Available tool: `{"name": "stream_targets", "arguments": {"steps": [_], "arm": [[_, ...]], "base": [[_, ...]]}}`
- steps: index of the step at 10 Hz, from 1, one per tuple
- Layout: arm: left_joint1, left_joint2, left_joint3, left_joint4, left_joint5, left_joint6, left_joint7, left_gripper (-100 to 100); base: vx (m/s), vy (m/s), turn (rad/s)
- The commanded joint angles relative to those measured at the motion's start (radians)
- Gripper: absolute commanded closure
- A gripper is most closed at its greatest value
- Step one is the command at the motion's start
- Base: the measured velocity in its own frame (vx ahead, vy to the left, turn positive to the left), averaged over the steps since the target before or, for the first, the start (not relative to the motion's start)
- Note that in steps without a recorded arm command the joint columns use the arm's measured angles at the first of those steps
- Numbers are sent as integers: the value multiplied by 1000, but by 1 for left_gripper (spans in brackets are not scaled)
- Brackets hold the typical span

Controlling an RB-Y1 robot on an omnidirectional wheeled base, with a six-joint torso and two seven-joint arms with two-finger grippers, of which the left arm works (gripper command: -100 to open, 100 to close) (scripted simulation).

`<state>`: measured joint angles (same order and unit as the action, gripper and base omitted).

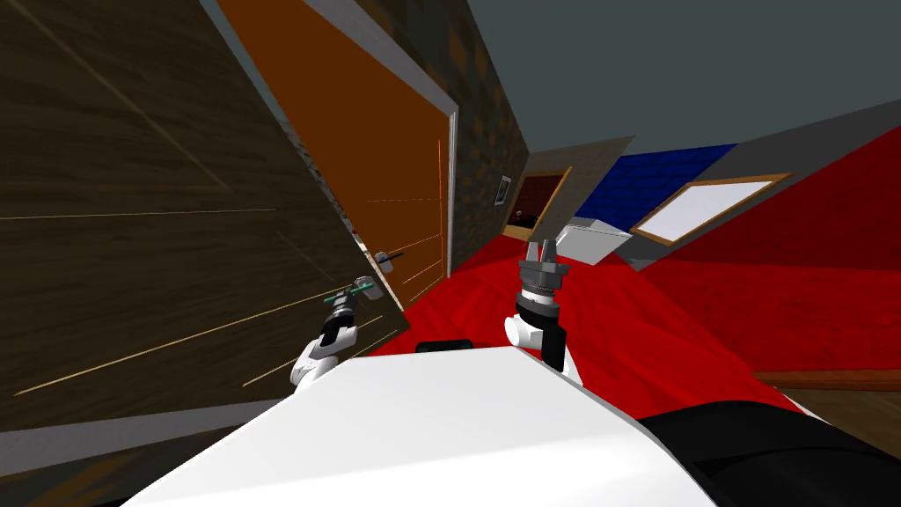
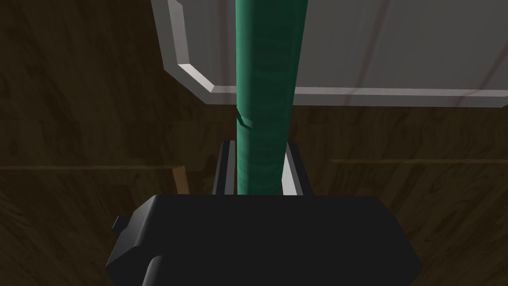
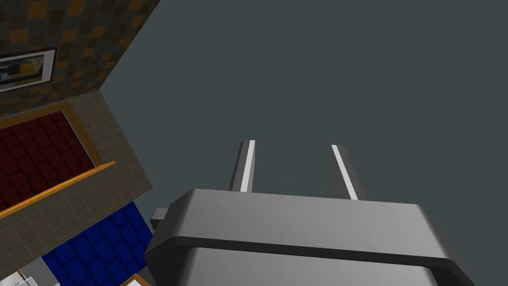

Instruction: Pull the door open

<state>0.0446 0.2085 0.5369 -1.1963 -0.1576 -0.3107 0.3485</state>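
Two arms in view, and we have one of them on the task. The door (image 1: pixel 132 220) is a big, dark brown wood slab that takes up the whole left side of the scene, close to us. Its slant is the camera's roll. In the left wrist view the same wood grain (image 2: pixel 74 99) sits behind the hand.

Past the door's far edge we see an orange panel (image 1: pixel 352 132) in a pale frame. A red floor (image 1: pixel 616 308) runs from the middle out to the right and far side.

The right gripper (image 1: pixel 545 251) is held up in front of us, right of centre and well apart from the door. Its fingers (image 3: pixel 246 164) stand apart with nothing between them (image 3: pixel 292 144), so those jaws are open.

The left gripper (image 1: pixel 343 304) is at the door's near face, low on the left, at the handle. Its fingers (image 2: pixel 292 169) press both sides of the green lever (image 2: pixel 268 74), so the jaws are closed on it.

The lever runs straight out between the blades and crosses a grey plate (image 2: pixel 397 49) mounted flat on the wood. From the head view the lever (image 1: pixel 356 291) sticks out of that plate (image 1: pixel 371 290) near the door's far edge.

Just beyond it, further along the same edge, is a second grey fitting with a dark lever (image 1: pixel 385 259). We can't tell which face it is mounted on.
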Motion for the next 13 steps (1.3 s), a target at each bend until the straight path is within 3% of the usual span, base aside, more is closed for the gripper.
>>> {"name": "stream_targets", "arguments": {"steps": [1, 7, 8, 13], "arm": [[-4, 3, -28, 7, -4, -7, 6, 100], [-4, 15, -114, -4, -13, -18, 34, 100], [6, 18, -104, -14, -11, -8, 34, 100], [30, 57, -165, -15, -11, -36, 83, 100]], "base": [[-260, -10, -98], [-224, 26, -76], [-103, 25, -34], [-227, 17, -130]]}}
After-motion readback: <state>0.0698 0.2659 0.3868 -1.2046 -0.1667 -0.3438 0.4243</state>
